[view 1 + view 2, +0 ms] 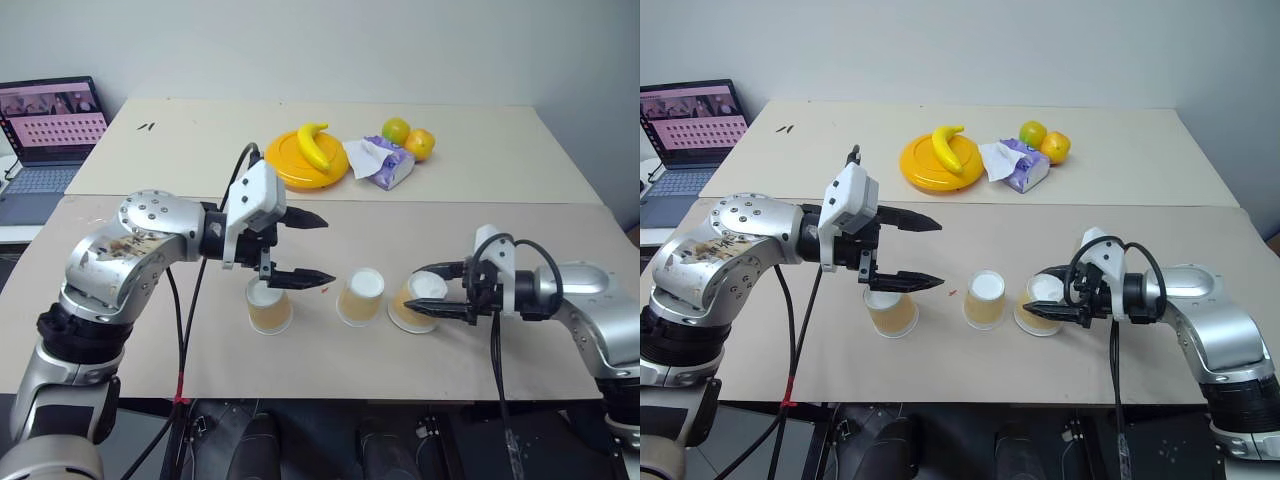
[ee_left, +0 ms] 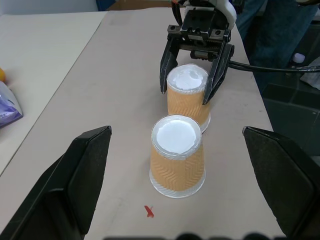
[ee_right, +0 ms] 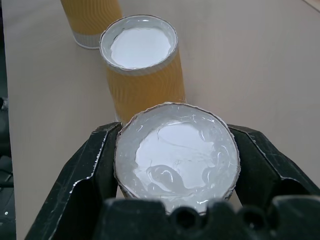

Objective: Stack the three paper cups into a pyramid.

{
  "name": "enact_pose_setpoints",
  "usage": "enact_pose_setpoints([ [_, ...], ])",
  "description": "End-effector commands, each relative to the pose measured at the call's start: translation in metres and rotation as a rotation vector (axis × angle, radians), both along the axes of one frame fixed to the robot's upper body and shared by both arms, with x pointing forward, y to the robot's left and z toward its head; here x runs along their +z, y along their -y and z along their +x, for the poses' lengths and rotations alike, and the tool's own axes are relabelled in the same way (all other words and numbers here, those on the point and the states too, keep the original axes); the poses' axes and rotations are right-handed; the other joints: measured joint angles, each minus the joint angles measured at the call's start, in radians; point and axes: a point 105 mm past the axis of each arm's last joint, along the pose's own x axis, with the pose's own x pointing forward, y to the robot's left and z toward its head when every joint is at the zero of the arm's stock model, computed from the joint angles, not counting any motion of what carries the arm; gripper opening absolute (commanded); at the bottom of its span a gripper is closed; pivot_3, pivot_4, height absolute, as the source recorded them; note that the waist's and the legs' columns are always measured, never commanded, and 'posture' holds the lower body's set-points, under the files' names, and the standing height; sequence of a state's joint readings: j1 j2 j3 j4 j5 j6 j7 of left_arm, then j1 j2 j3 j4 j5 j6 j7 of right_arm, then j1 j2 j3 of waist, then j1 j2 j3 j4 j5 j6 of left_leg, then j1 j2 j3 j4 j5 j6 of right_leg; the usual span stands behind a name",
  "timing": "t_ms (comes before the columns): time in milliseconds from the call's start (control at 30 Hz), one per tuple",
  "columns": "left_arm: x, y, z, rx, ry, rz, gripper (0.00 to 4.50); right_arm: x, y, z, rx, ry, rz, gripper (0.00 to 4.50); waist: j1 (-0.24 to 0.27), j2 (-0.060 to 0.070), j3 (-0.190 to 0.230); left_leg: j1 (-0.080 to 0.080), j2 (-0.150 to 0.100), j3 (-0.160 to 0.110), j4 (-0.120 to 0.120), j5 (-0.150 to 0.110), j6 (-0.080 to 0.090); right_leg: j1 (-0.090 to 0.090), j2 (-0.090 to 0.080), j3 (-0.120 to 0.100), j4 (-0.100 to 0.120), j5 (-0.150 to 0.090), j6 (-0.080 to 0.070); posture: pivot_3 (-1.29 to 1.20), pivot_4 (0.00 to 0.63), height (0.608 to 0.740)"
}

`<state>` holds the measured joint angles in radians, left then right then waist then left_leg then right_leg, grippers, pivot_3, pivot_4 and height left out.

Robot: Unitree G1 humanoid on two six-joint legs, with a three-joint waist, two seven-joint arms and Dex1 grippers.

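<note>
At the back of the table [image 1: 520, 330] sit a yellow plate [image 1: 290, 165] with a banana [image 1: 315, 145] on it, a tissue pack [image 1: 385, 162] just beside the plate, and two oranges [image 1: 410, 138] beyond the pack. A laptop [image 1: 50, 130] stands open on a separate surface at the far left. None of these lies near the cups; the way between the cups is free apart from a small red mark [image 2: 148, 212] on the table.

The three cups stand upside down in a row near the front edge, apart from one another. The left cup [image 1: 269, 306] sits under the left gripper [image 1: 310, 248], whose fingers are spread wide and point toward the right, hovering above it without touching, as far as the head views allow. The middle cup [image 1: 361, 296] stands alone between the two arms. The right cup [image 1: 420, 300] is pinched at its upturned base by the right gripper [image 1: 440, 290], one finger on each side; it looks slightly tilted, though whether its rim is off the table is hard to tell.
</note>
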<state>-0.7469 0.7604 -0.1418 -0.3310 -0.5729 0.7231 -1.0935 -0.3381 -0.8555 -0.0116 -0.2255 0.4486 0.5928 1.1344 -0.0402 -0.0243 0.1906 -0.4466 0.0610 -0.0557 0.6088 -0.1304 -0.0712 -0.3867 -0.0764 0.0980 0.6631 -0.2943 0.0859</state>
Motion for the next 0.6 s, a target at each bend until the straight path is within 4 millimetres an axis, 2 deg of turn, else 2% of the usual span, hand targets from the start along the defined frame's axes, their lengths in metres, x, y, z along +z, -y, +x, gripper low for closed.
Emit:
enact_pose_setpoints([
  [33, 0.013, 0.0, -0.003, -0.007, 0.063, -0.004, 4.5, 0.008, -0.005, 0.002, 0.022, 0.045, 0.008, 3.14, 0.0, 0.0, 0.0, 0.0, 0.0, 0.0, 0.0, 0.0, 0.0, 0.0, 0.0, 0.0, 0.0, 0.0, 0.0, 0.0, 0.15, 0.732],
  [233, 0.014, 0.0, -0.002, -0.003, 0.065, -0.007, 4.5, 0.004, -0.013, 0.009, 0.028, 0.043, 0.025, 3.14, -0.004, 0.0, 0.0, 0.0, 0.0, 0.0, 0.0, 0.0, 0.0, 0.0, 0.0, 0.0, 0.0, 0.0, 0.0, 0.0, 0.15, 0.732],
  [300, 0.014, 0.0, -0.002, -0.001, 0.066, -0.008, 4.5, 0.003, -0.014, 0.01, 0.029, 0.046, 0.027, 3.9, -0.004, 0.0, 0.0, 0.001, 0.0, 0.0, 0.0, 0.0, 0.0, 0.0, 0.0, 0.0, 0.0, 0.0, 0.0, 0.0, 0.15, 0.732],
  [367, 0.014, 0.0, -0.001, 0.0, 0.067, -0.009, 4.5, 0.004, -0.016, 0.012, 0.029, 0.049, 0.033, 4.45, -0.002, 0.0, 0.0, 0.0, 0.0, 0.0, 0.0, 0.0, 0.0, 0.0, 0.0, 0.0, 0.0, 0.0, 0.0, 0.0, 0.15, 0.732],
  [500, 0.014, 0.0, -0.001, 0.0, 0.071, -0.01, 4.5, 0.006, -0.016, 0.015, 0.03, 0.076, 0.019, 4.45, -0.002, 0.0, 0.0, 0.0, 0.0, 0.0, 0.0, 0.0, 0.0, 0.0, 0.0, 0.0, 0.0, 0.0, 0.0, 0.0, 0.15, 0.732],
  [600, 0.015, 0.0, -0.001, 0.0, 0.072, -0.013, 4.5, 0.012, -0.004, 0.012, 0.027, 0.083, -0.015, 4.45, -0.001, 0.0, 0.0, 0.0, 0.0, 0.0, 0.0, 0.0, 0.0, 0.0, 0.0, 0.0, 0.0, 0.0, 0.0, 0.0, 0.15, 0.732],
])
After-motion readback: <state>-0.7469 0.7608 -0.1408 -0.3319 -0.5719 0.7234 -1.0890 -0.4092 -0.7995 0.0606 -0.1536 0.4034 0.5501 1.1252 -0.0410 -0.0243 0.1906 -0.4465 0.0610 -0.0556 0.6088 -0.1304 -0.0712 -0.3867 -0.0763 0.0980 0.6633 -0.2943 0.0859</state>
